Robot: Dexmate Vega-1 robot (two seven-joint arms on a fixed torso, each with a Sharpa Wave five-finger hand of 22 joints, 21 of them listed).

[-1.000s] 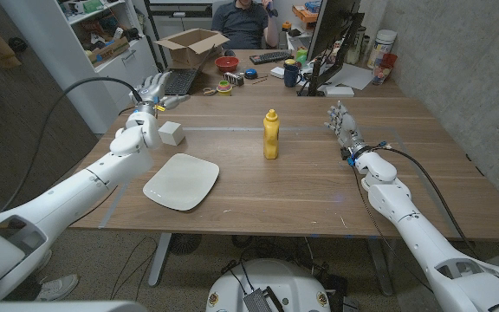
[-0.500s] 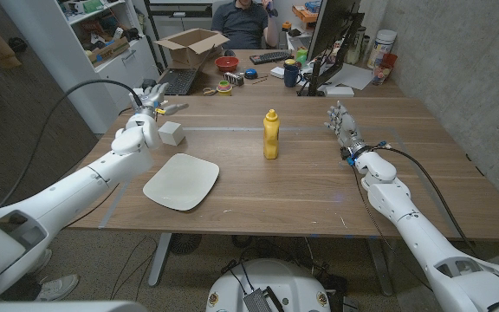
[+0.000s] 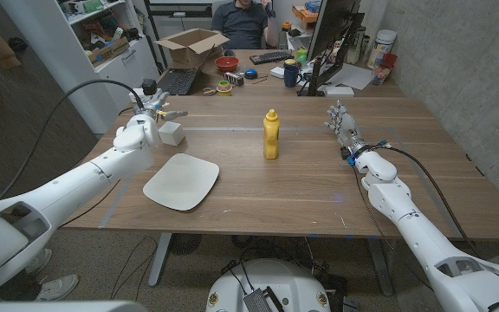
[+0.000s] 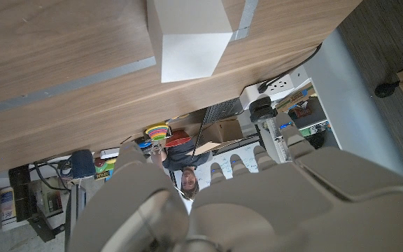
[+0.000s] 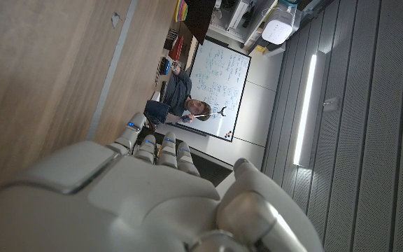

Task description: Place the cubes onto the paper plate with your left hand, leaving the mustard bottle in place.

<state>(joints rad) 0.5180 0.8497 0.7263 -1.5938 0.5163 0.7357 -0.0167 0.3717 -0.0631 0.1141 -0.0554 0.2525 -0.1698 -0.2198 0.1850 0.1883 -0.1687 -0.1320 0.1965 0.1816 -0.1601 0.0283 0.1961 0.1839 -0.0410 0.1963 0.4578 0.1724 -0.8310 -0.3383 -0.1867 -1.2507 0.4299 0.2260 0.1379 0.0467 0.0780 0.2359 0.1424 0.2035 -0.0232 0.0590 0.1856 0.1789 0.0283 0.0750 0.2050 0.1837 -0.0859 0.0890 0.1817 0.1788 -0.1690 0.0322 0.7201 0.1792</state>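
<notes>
1. We see the left hand (image 3: 152,109) raised at the table's far left, fingers spread, holding nothing.
2. We find one white cube (image 3: 172,133) just beside that hand, toward the table's middle and slightly nearer the robot; no long axis to align.
3. The paper plate (image 3: 181,181) lies near, on the robot's side of the cube.
4. The mustard bottle (image 3: 270,135) stands upright, mid-table.
5. The right hand (image 3: 343,126) is open, empty, well apart from the cube.
</notes>
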